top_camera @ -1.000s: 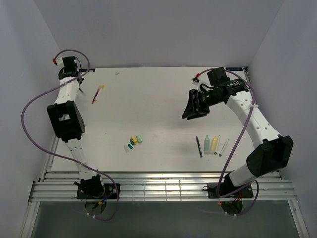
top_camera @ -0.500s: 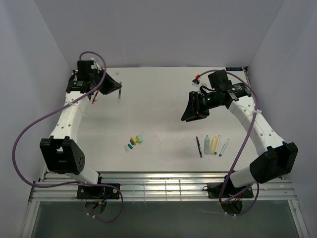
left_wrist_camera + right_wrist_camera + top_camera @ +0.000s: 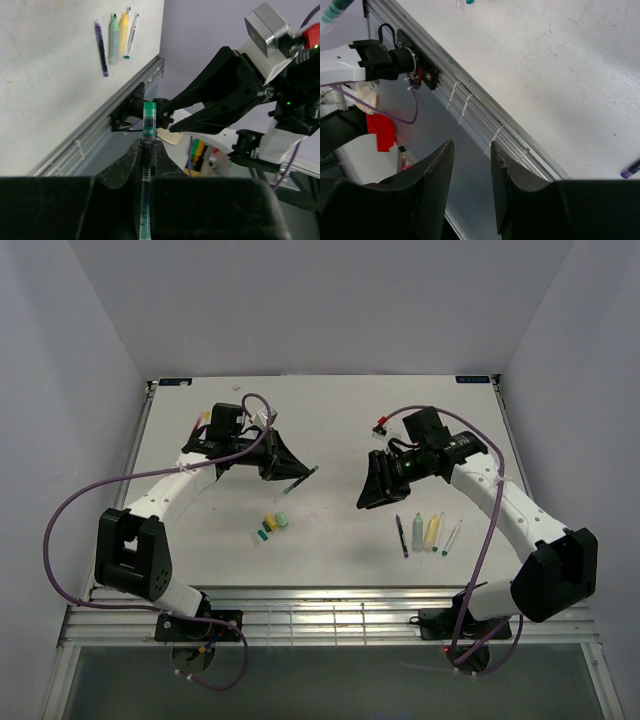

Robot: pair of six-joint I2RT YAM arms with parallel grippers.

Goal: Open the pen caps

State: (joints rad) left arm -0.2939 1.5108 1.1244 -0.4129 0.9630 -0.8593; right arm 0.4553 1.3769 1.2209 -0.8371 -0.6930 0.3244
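I am working on one pen [image 3: 303, 476], in the step of bringing it to my other hand so its cap can come off. My left hand [image 3: 280, 462] is pinching the pen's barrel, closed narrow on it, above the desk [image 3: 330, 420] at about 10 o'clock from the centre. The pen is pointing out toward 2 o'clock, at my right hand [image 3: 372, 490]. In the left wrist view the green cap [image 3: 149, 108] is sitting on the far end of the barrel, clear of my fingers and, as far as I can judge, not yet pulled.

My right hand is waiting near the pen, its jaws partly apart and holding nothing; its own view shows bare space between its fingers [image 3: 437, 190].

The loose caps [image 3: 272, 525] are lying on the desk at 6 o'clock from my left hand. The other pens [image 3: 425, 532] are lying in a row at 4 o'clock from my right hand.

Next, I am judging, my right hand needs to line up with the barrel's axis, take the green end between its jaws, close firmly and hold on as my left opens and lets go. The cap is small, so an off-line approach risks knocking the pen askew.
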